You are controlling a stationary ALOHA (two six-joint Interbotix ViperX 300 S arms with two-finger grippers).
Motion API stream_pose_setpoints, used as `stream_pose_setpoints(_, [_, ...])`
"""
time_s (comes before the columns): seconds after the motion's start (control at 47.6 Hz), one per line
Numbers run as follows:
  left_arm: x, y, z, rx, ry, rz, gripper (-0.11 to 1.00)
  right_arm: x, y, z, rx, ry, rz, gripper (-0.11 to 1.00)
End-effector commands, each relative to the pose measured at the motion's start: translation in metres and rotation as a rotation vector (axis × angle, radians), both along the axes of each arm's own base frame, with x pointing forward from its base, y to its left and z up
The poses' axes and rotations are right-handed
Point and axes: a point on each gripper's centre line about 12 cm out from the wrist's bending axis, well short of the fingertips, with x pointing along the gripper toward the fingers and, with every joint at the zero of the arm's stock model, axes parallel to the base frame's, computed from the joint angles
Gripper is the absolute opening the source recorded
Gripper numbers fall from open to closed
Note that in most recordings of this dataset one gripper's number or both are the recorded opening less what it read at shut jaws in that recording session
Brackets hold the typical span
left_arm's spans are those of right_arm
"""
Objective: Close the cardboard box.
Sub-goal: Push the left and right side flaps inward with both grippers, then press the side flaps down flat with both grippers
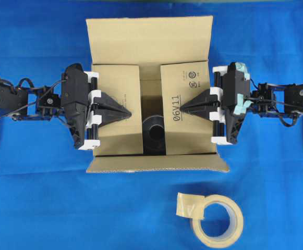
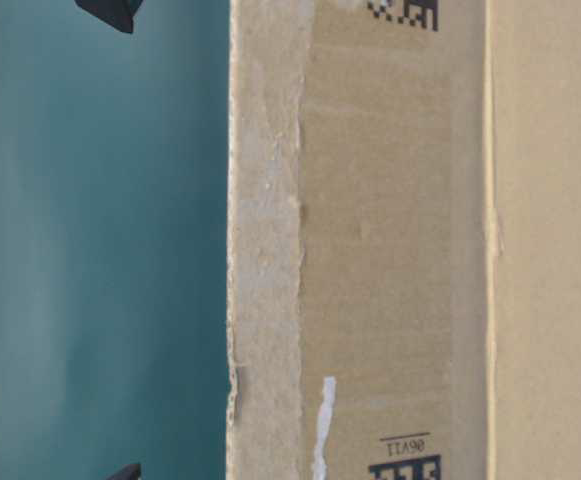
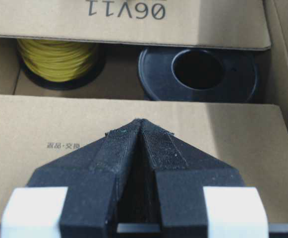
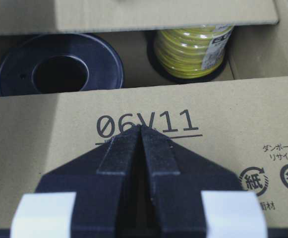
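The cardboard box sat in the middle of the blue cloth, opening upward, its slightly longer side running left to right in the overhead view. Its two side flaps were folded down almost flat over the opening, with a gap left between their free edges; the far flap and the near flap lay spread outward, away from the opening. Through the gap showed a black spool and, beside it inside the box, a spool of yellow wire. The left gripper rested its tip on the left flap, its fingers pressed together and holding nothing. The right gripper rested likewise on the right flap, over the printed code 06V11, its fingers also brought together with nothing between them. Both tips pointed inward toward the gap. A roll of beige tape lay on the cloth in front of the box, clear of the near flap, toward the right.
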Motion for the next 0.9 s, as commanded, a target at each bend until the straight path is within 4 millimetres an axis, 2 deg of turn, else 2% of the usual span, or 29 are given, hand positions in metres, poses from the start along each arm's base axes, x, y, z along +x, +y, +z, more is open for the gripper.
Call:
stream_pose_setpoints(0.0, [0.007, 0.001, 0.012, 0.003, -0.046, 0.003, 0.0, 0.005, -0.001, 0.01, -0.001, -0.035, -0.004, 0.0])
stream_pose_setpoints(0.294, [0.038, 0.016, 0.027, 0.042, -0.102, 0.028, 0.0, 0.006, -0.001, 0.01, -0.001, -0.043, -0.003, 0.0])
stream_pose_setpoints(0.483, [0.062, 0.038, 0.04, 0.123, -0.143, 0.057, 0.0, 0.006, 0.002, 0.01, -0.001, -0.043, 0.005, 0.0])
stream_pose_setpoints(0.693, [0.069, 0.073, 0.045, 0.15, -0.157, 0.135, 0.0, 0.006, 0.005, 0.01, -0.001, -0.041, 0.013, 0.0])
stream_pose_setpoints(0.883, [0.071, 0.09, 0.034, 0.152, -0.143, 0.173, 0.0, 0.006, 0.005, 0.011, -0.002, -0.054, 0.014, 0.0])
